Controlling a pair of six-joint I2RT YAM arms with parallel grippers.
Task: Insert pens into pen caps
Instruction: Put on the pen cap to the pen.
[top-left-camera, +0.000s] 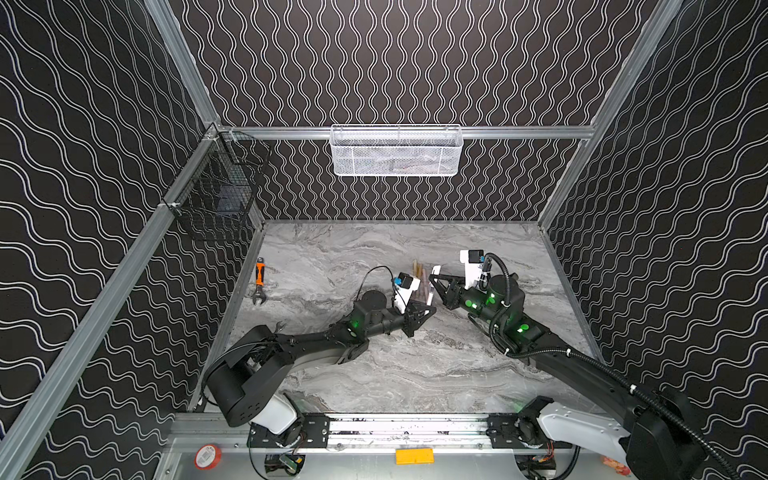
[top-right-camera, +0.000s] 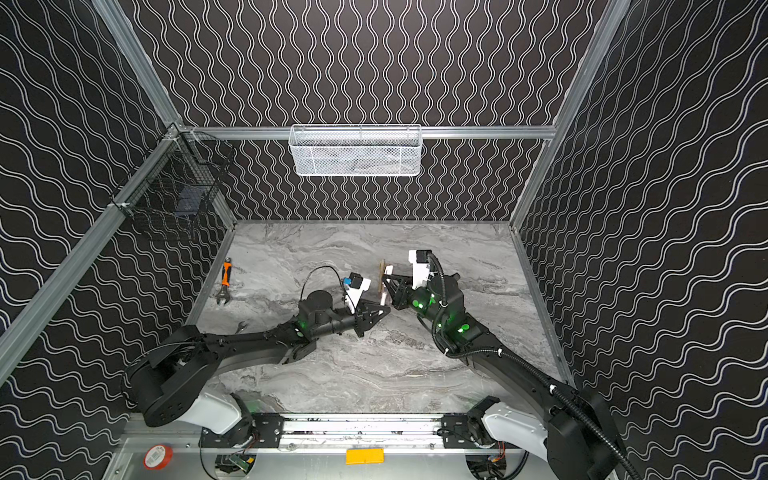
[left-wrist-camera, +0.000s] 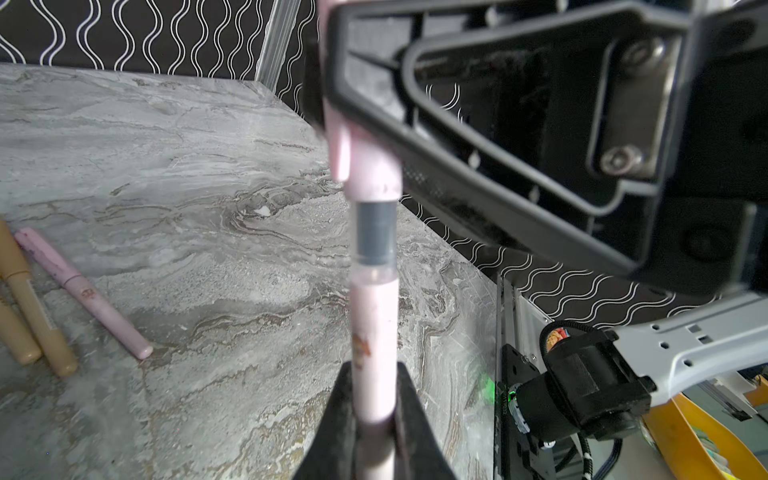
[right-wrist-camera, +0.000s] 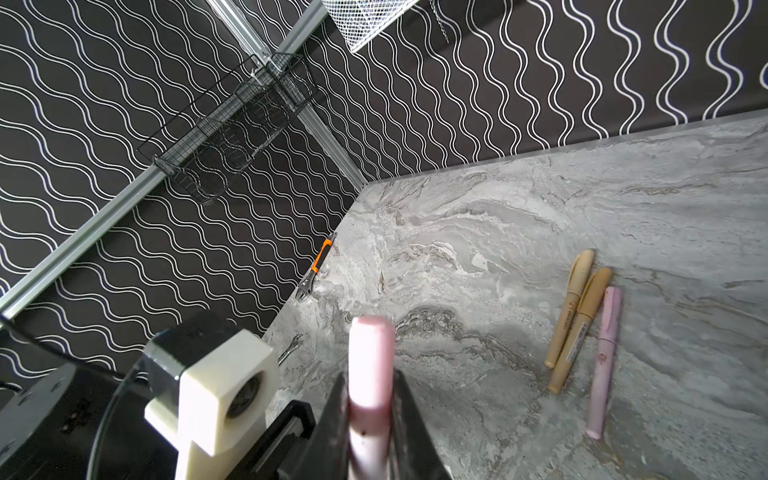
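Observation:
My left gripper is shut on a pale pink pen. The pen's front end sits in the mouth of a pink pen cap. A grey section shows between the cap's mouth and the pink barrel. My right gripper is shut on that cap. In both top views the two grippers meet tip to tip over the middle of the table, left and right. Three capped pens lie side by side on the table: two tan and one pink.
An orange-handled wrench lies near the left wall, and a thin silver spanner lies nearer the front beside my left arm. A white mesh basket hangs on the back wall. A black wire basket hangs on the left wall.

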